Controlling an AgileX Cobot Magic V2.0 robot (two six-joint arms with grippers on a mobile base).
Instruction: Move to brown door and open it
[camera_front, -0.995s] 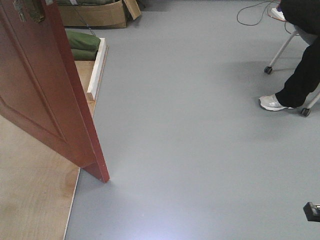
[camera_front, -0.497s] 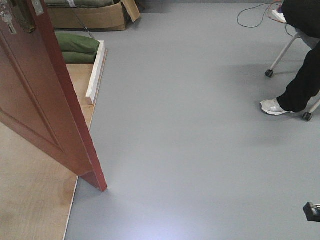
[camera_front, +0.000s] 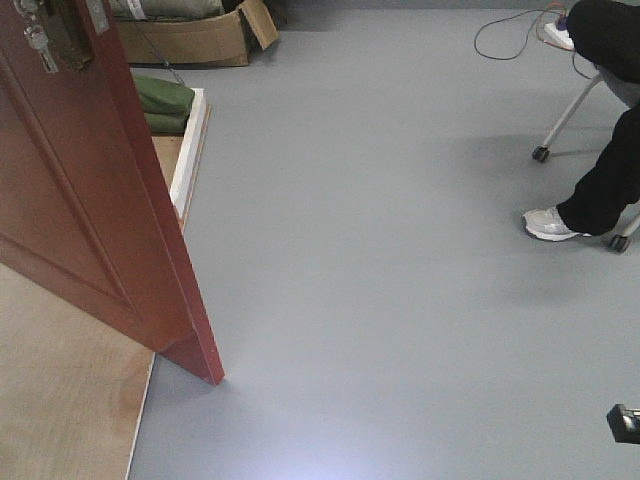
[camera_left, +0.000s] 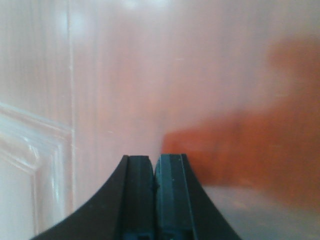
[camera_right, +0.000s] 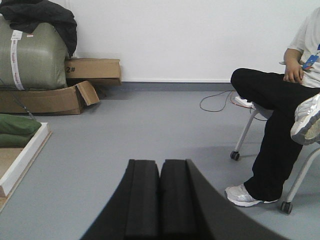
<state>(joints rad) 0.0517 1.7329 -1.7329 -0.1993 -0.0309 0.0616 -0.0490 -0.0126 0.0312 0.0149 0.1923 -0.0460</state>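
The brown door (camera_front: 90, 200) stands ajar at the left of the front view, its bottom corner resting near the edge of the grey floor. A lock plate with dangling keys (camera_front: 42, 40) shows at its top. In the left wrist view the glossy door panel (camera_left: 100, 75) with its moulding fills the picture just beyond my left gripper (camera_left: 154, 160), which is shut with nothing in it. I cannot tell whether it touches the door. My right gripper (camera_right: 160, 164) is shut and empty, pointing over open grey floor.
A white wooden brace (camera_front: 190, 150), green bags (camera_front: 165, 100) and a cardboard box (camera_front: 185, 40) lie behind the door. A person (camera_front: 605, 180) sits on a wheeled chair at the right, near a cable (camera_front: 505, 30). Plywood flooring (camera_front: 60, 400) lies under the door.
Things on the floor have slid slightly down the front view, and the door's keys show more. The door's bottom corner sits a little lower and to the right.
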